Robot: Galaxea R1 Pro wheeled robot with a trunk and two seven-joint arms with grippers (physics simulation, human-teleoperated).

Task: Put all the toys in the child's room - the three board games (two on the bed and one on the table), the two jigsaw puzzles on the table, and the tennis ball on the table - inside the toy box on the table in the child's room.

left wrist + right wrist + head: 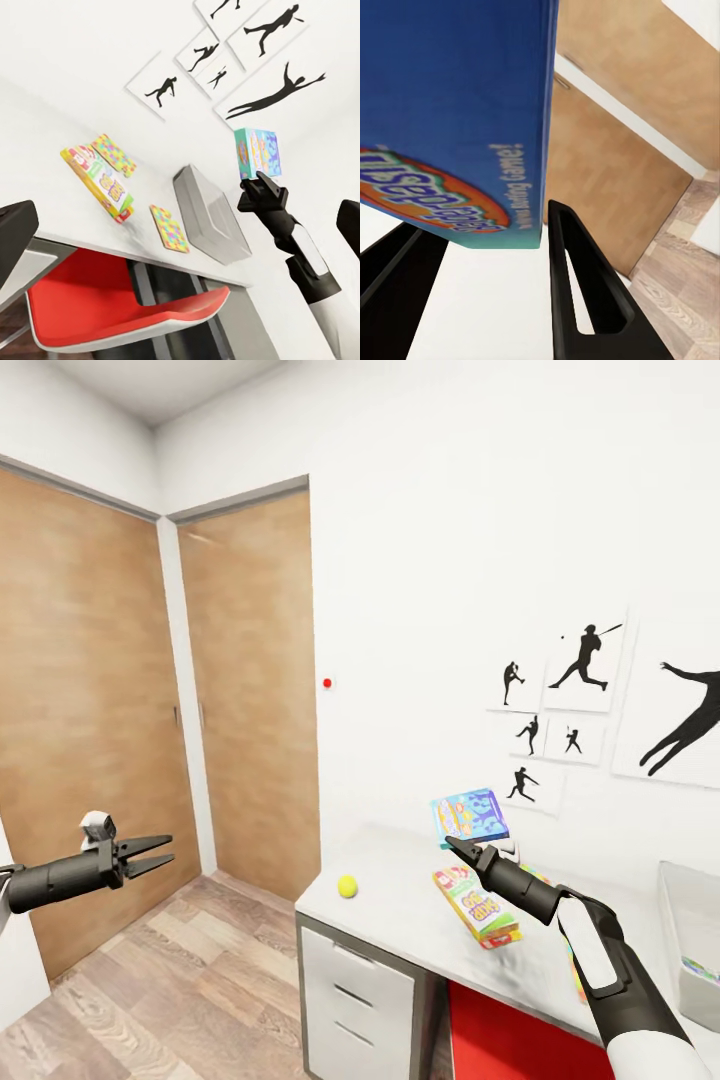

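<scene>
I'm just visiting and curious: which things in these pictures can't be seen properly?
- Toy box, head view: cut off by the picture's edge.
- One jigsaw puzzle, head view: mostly behind the right arm.
- Held board game, right wrist view: too close, its print cropped.
- Left gripper, left wrist view: dark blurs at the edges.

The head view looks forward and slightly down from mid-room toward the table (400, 905) and wall. The left wrist view faces across the room from low down, sharing that table (45, 217) and toy box (210, 217). The right wrist view sits close beneath a held board game (450, 112), facing the wooden doors (607, 157).
</scene>
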